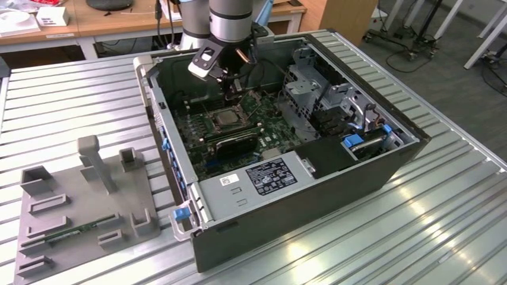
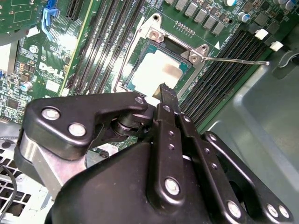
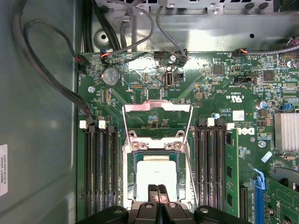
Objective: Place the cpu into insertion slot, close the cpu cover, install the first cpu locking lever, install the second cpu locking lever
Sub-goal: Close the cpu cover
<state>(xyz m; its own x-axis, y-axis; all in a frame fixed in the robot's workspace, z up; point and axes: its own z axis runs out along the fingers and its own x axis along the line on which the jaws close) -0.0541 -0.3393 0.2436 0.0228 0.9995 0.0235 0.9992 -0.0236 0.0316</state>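
The cpu (image 3: 156, 173) lies flat in the insertion slot (image 3: 133, 179), its pale square face up; both wrist views show it (image 2: 156, 70). The cpu cover (image 3: 157, 108) stands open, hinged at the slot's far edge. One thin locking lever (image 2: 238, 60) sticks out sideways over the memory slots. My gripper (image 3: 157, 187) is shut with nothing between its fingers, its tips just over the cpu's near edge (image 2: 164, 89); contact cannot be told. In the exterior view the gripper (image 1: 230, 90) hangs inside the open computer case above the socket (image 1: 225, 117).
Long black memory slots (image 3: 100, 163) flank the socket on both sides. Cable bundles (image 3: 42, 70) run along the case wall. A metal drive cage (image 1: 309, 89) rises on the exterior view's right. A grey fixture tray (image 1: 79, 202) sits on the slatted table.
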